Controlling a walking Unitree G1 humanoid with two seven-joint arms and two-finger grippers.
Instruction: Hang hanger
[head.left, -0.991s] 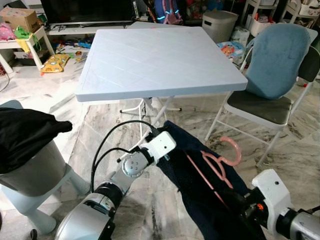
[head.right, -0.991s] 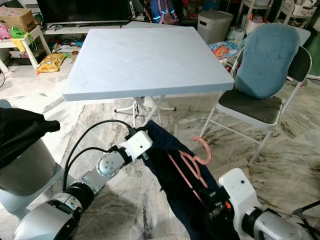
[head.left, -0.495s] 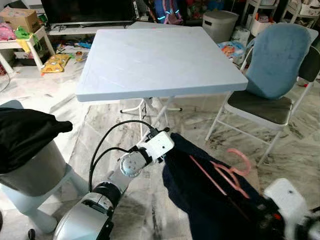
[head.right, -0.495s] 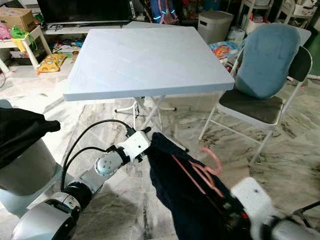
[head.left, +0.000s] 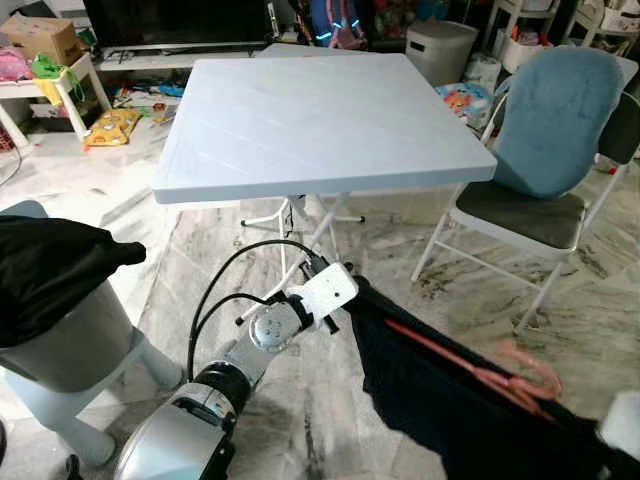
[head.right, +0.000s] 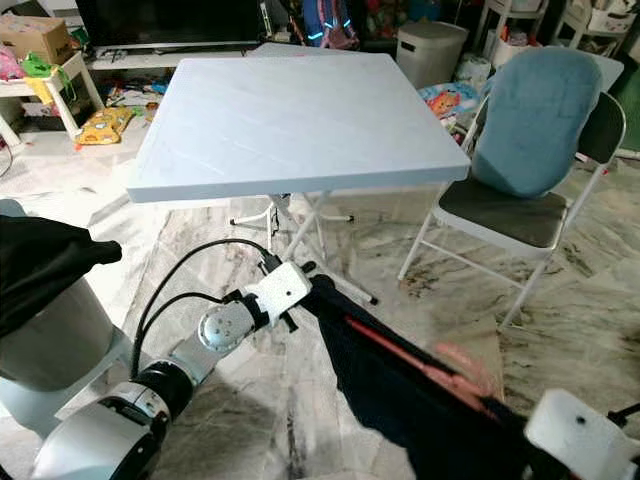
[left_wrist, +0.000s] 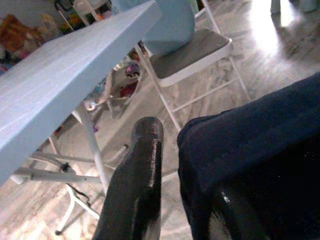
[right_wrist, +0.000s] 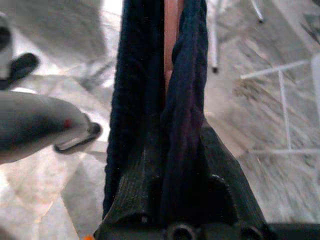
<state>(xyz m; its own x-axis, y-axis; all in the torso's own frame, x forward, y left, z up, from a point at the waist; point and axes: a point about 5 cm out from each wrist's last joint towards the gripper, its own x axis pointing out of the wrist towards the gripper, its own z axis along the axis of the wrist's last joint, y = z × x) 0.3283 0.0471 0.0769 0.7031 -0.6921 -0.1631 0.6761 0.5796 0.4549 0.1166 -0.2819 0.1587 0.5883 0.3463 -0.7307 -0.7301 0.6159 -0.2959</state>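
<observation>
The head views are bright and evenly lit, with soft daylight on the pale tabletop (head.left: 320, 110) and a mild sheen on the marble floor (head.left: 120, 190). A faint shadow lies under the tabletop. The pink hanger (head.left: 520, 372) is smeared by motion blur at the lower right. In the left wrist view, glare washes out the floor (left_wrist: 280, 30). The right wrist view is soft, its background blurred.
</observation>
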